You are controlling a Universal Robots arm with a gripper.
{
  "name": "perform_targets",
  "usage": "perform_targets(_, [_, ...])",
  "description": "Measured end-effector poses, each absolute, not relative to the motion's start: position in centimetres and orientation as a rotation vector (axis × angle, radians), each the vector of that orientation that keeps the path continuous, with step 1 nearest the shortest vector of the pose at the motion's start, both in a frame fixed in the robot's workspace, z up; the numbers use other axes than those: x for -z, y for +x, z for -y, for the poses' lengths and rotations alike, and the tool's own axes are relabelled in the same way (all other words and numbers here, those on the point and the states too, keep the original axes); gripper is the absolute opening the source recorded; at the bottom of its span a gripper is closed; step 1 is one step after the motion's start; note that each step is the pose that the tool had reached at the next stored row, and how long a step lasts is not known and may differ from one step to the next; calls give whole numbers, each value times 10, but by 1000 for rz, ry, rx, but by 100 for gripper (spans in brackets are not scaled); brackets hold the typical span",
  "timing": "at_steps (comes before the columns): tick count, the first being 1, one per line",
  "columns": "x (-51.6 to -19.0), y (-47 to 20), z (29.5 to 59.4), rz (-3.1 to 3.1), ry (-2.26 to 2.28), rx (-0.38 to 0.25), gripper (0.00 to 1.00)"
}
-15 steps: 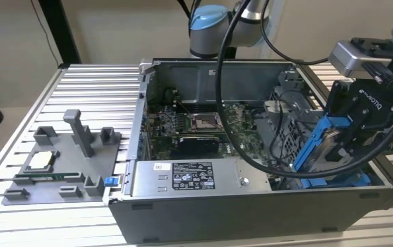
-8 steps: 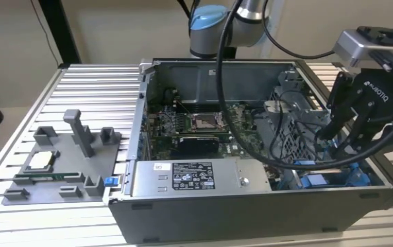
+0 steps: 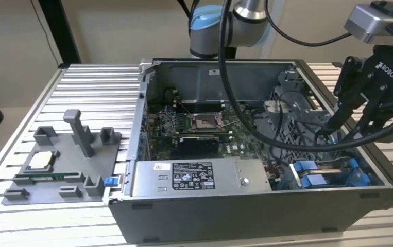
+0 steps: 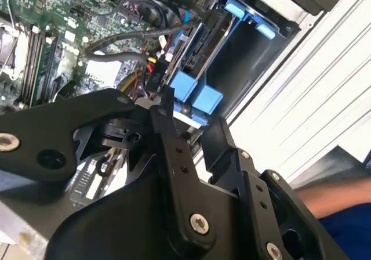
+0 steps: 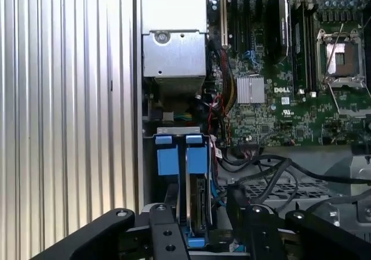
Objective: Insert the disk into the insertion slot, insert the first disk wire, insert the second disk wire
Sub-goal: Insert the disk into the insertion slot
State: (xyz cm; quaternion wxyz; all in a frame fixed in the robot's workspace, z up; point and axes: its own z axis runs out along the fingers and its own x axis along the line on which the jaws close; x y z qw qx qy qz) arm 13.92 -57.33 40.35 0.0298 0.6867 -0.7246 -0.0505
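Observation:
The disk [image 5: 198,205] stands on edge in the insertion slot [image 3: 325,177], the grey drive bay at the case corner on the exterior view's right. Blue caddy tabs [image 5: 168,158] sit at its end. The disk [image 4: 200,51] also runs between blue tabs in the second wrist view. My gripper [image 3: 353,126] hangs above the bay, open, with nothing between its fingers [image 5: 168,231]. In the first wrist view the gripper [image 5: 206,231] straddles the line of the disk without touching it. Black wires [image 5: 255,161] lie loose beside the bay; which of them are the disk wires I cannot tell.
The grey labelled power-supply box [image 3: 192,177] sits beside the bay. The processor socket [image 3: 203,122] lies on the green board. Thick black arm cables [image 3: 251,118] sag across the open case. A grey fixture tray [image 3: 58,164] stands on the ribbed table at the exterior view's left. A person's blue sleeve [image 4: 342,219] is nearby.

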Motion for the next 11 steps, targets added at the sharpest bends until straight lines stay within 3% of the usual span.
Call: perform_targets(11, [-403, 139, 565, 2232, 2116, 158, 100])
